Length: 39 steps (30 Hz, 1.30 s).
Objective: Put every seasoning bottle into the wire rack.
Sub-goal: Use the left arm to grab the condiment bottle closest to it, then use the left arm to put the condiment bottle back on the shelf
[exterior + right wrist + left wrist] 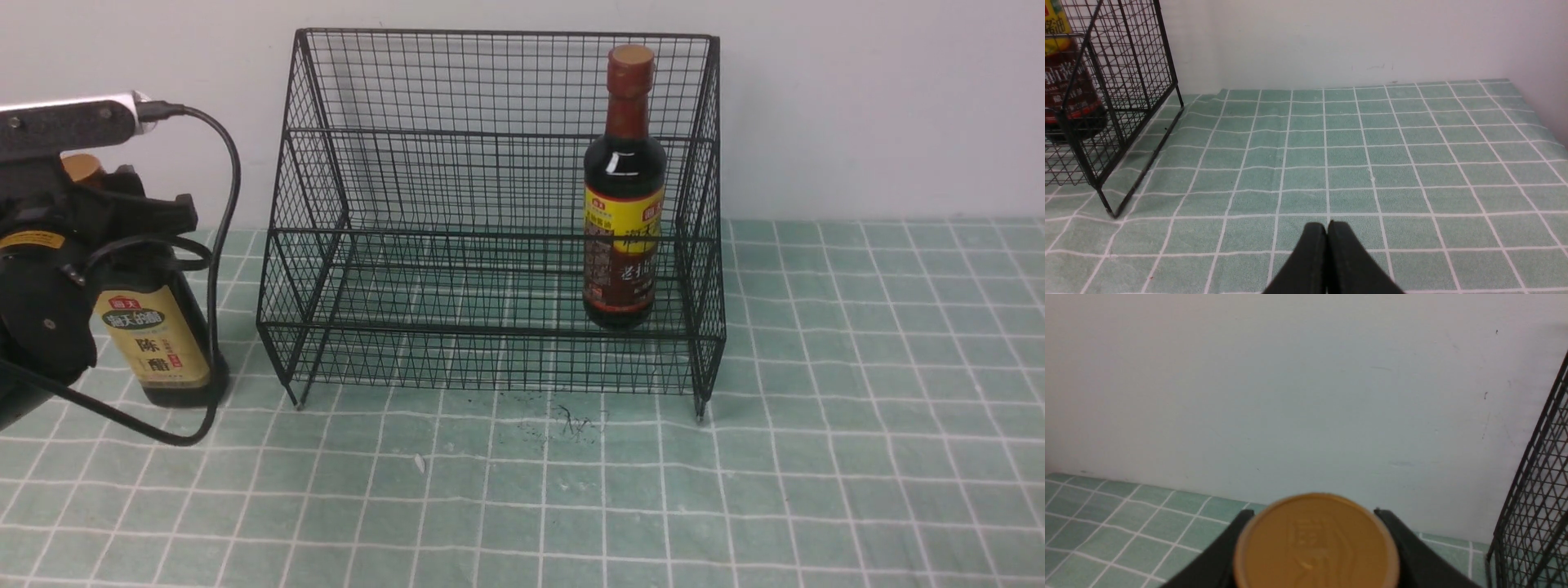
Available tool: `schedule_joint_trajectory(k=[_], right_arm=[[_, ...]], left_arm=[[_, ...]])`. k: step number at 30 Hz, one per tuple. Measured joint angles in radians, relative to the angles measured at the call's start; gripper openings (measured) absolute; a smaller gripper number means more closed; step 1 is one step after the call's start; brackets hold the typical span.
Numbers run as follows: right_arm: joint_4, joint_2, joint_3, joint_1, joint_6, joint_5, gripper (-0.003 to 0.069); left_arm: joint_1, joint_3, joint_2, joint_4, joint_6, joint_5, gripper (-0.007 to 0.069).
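Two black left fingers flank the gold cap of the gold-capped bottle, one on each side of it. In the left wrist view their inner edges lie right at the cap's rim. Whether they press the bottle or merely bracket it cannot be told from these views. The bottle stands upright on the counter, outside the wire rack and just beside its left side wall. Its beige label faces forward, and the arm hides its neck and shoulder in the front view. A black cable loops from the wrist down past the bottle, between it and the rack.

The right fingers are clenched tight, pad against pad, with nothing between them. They hang over bare green-checked cloth, well apart from the rack's right side wall.

Inside the rack, the red-brown-capped bottle stands upright on the lower front tier, close against the right side wall. Its yellow-and-brown label faces forward, and its cap reaches almost to the rack's top rim. The right wrist view shows its lower half through the mesh. The rack's remaining shelf space holds nothing, and the rack sits with its back near the pale wall.
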Motion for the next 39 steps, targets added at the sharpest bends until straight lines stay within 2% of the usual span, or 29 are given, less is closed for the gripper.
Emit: schedule_joint_trajectory(k=[6, 9, 14, 19, 21, 23, 25, 32, 39], right_arm=[[0.000, 0.000, 0.000, 0.000, 0.000, 0.000, -0.0015], [0.000, 0.000, 0.000, 0.000, 0.000, 0.000, -0.0015], [0.000, 0.000, 0.000, 0.000, 0.000, 0.000, -0.0015], [0.000, 0.000, 0.000, 0.000, 0.000, 0.000, -0.0015], [0.000, 0.000, 0.000, 0.000, 0.000, 0.000, -0.0015], [0.000, 0.000, 0.000, 0.000, 0.000, 0.000, -0.0015], [0.000, 0.000, 0.000, 0.000, 0.000, 0.000, -0.0015], [0.000, 0.000, 0.000, 0.000, 0.000, 0.000, -0.0015], [0.000, 0.000, 0.000, 0.000, 0.000, 0.000, -0.0015]], left_arm=[[0.004, -0.066, -0.118, -0.009, 0.060, 0.129, 0.0303], [0.003, -0.177, -0.218, -0.004, 0.072, 0.238, 0.0303], [-0.017, -0.297, -0.281, 0.002, 0.072, 0.312, 0.0303], [-0.107, -0.355, -0.267, 0.005, 0.076, 0.312, 0.0302], [-0.178, -0.381, -0.230, -0.030, 0.077, 0.301, 0.0302], [-0.202, -0.393, -0.204, -0.053, 0.081, 0.285, 0.0302], [-0.239, -0.420, -0.140, -0.128, 0.120, 0.237, 0.0302], [-0.271, -0.537, 0.017, -0.269, 0.262, 0.168, 0.0302], [-0.273, -0.578, 0.119, -0.389, 0.343, 0.130, 0.0302]])
